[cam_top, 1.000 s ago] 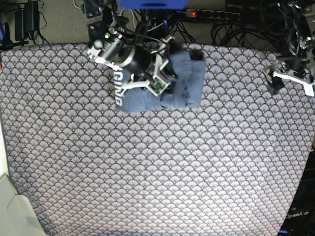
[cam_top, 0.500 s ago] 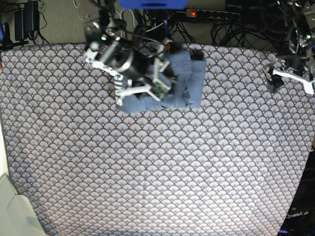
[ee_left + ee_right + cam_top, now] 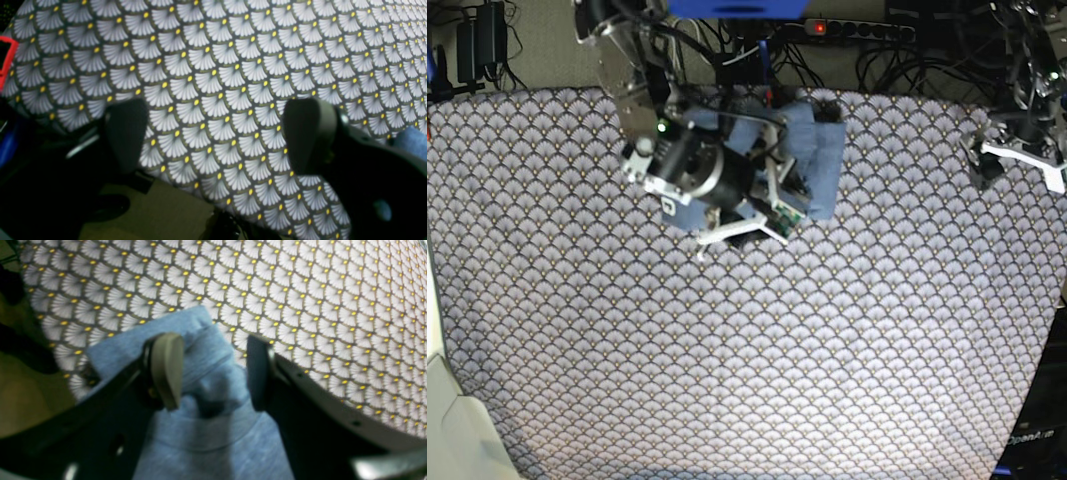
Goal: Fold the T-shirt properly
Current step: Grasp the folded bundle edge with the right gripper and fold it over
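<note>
The slate-blue T-shirt lies folded into a small bundle near the table's back edge. My right arm hangs over the bundle's left part and hides it. My right gripper stands open above the bundle's front edge. In the right wrist view the T-shirt lies under and between the spread fingers, and nothing is gripped in my right gripper. My left gripper is far off at the table's right edge. It stands open in the left wrist view, with only patterned cover between its fingers.
The grey fan-scale table cover spans the whole table. A power strip and tangled cables lie behind the back edge. A white object sits at the front left corner. A red-edged item shows at the left wrist view's left border.
My right gripper has opened, and it has swung toward the front over the bundle. The white lettering is now hidden by the arm. The left arm has not moved.
</note>
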